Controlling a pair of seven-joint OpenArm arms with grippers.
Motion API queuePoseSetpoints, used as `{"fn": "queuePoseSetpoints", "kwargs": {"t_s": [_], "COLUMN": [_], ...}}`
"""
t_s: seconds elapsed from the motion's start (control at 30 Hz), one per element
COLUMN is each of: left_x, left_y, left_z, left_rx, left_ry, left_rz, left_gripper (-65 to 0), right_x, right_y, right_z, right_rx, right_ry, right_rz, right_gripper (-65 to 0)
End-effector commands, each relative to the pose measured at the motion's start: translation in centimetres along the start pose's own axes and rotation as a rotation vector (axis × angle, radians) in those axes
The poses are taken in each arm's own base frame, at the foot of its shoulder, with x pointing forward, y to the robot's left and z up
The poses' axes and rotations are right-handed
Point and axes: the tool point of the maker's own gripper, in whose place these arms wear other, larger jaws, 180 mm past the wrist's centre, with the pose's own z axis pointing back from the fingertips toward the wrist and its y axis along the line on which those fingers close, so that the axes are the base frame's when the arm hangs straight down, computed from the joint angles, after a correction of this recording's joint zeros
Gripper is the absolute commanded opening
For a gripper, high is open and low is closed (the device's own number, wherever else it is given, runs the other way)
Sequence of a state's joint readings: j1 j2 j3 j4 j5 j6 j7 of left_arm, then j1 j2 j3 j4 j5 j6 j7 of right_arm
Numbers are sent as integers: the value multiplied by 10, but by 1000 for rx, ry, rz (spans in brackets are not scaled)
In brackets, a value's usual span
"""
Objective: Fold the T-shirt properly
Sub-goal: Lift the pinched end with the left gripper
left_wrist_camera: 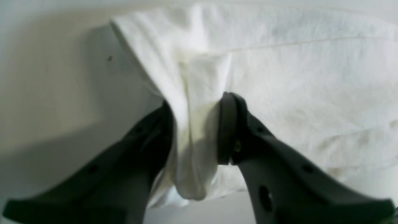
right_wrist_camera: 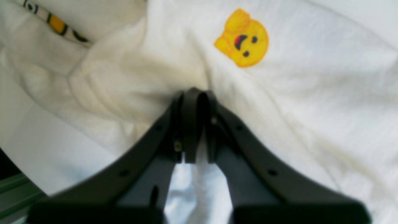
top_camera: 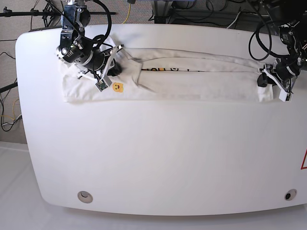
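The T-shirt [top_camera: 192, 84] lay as a long, narrow white band across the far part of your table [top_camera: 158, 158], its long axis running from nine o'clock to three o'clock in the base view. The nearer long edge ran nearly straight; the farther layer was folded toward it, leaving a thin slit where a strip of printed colour showed.

Nearest you, the table was bare white, with one round fitting [top_camera: 85, 195] near its seven o'clock corner and another [top_camera: 288, 195] near its five o'clock corner.

At the band's nine o'clock end sat the small yellow smiley [top_camera: 117, 87], just at the five o'clock side of your right gripper [top_camera: 113, 71]. In the right wrist view that gripper's jaws stood pressed nearly together on a raised pinch of the shirt, the smiley lying flat beyond them toward one o'clock.

At the three o'clock end, your left gripper [top_camera: 263, 79] met the shirt's short edge. In the left wrist view its jaws stood a narrow way apart with a bunched fold of white cloth between them, both pads touching it.

Beyond the table's far edge, cables [top_camera: 201, 14] hung at twelve o'clock.
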State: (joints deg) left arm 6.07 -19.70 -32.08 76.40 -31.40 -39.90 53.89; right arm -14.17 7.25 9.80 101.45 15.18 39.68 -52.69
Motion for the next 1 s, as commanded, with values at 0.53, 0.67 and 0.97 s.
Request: {"fn": "queuePoseSetpoints", "kwargs": {"t_s": [0.53, 0.67, 0.97], "left_x": [2, 5, 39], "left_y": [-23, -28, -52], "left_z": [-3, -1, 12], "left_rx": [-61, -70, -70], "left_ry": [5, -4, -101], "left_rz": [-43, -53, -155], "left_gripper": [-568, -620, -645], "right_x": [6, 6, 7], "right_y": [-3, -3, -2], "right_z": [3, 2, 2], "right_rx": [-9, -9, -7], "right_ry": [-12, -12, -12], "right_rz": [18, 17, 17], "right_gripper": [-611, -612, -612]}}
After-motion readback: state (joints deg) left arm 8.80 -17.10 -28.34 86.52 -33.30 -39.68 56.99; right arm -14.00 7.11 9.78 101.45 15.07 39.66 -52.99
